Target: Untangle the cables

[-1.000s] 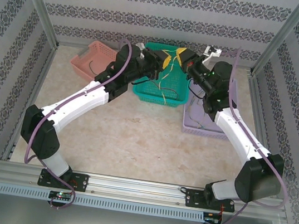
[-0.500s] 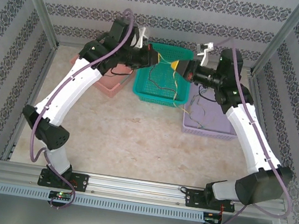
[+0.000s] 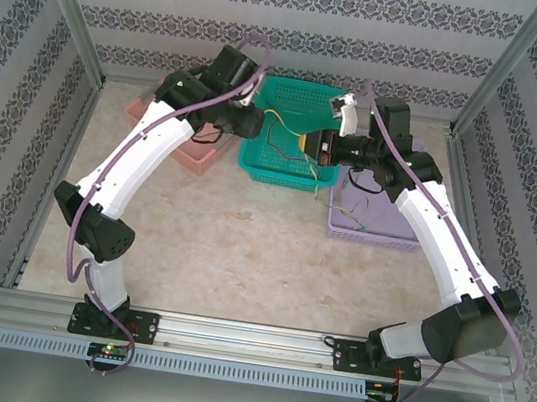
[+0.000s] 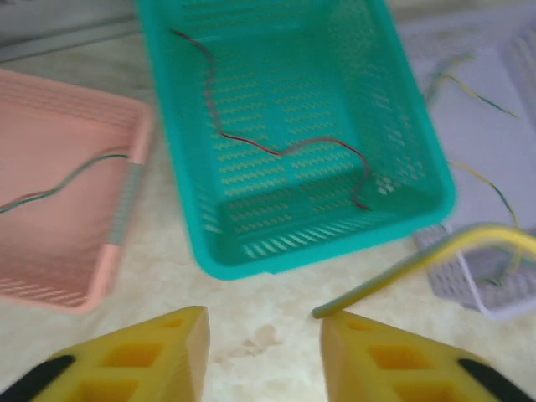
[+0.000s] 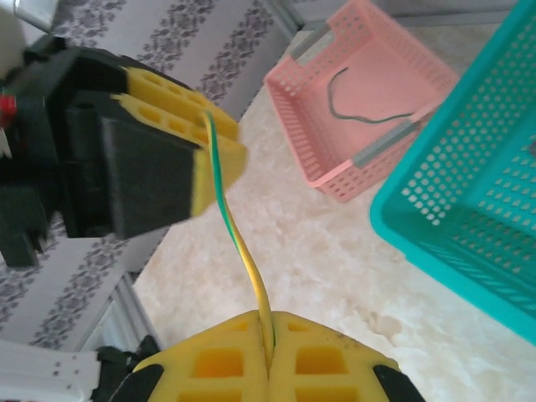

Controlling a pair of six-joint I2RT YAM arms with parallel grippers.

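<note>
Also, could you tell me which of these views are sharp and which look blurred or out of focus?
Top external: evenly lit and sharp, with no glare on the table. Left wrist: soft all over; the teal basket, the yellow-green wire and the left gripper look smeared. Right wrist: the pink basket is fairly crisp, while the left gripper is blurred.

Teal basket (image 4: 410, 142), pink basket (image 4: 59, 251), lilac basket (image 3: 375, 235): perforated moulded plastic with a slight sheen. Table (image 3: 241, 248): smooth, marbled beige, possibly laminate; frame rail (image 3: 249, 332): brushed metal. Right gripper's fingers (image 5: 218, 360): matt yellow hollow-celled plastic; yellow-green cable (image 5: 240, 243): smooth plastic-looking insulation.
</note>
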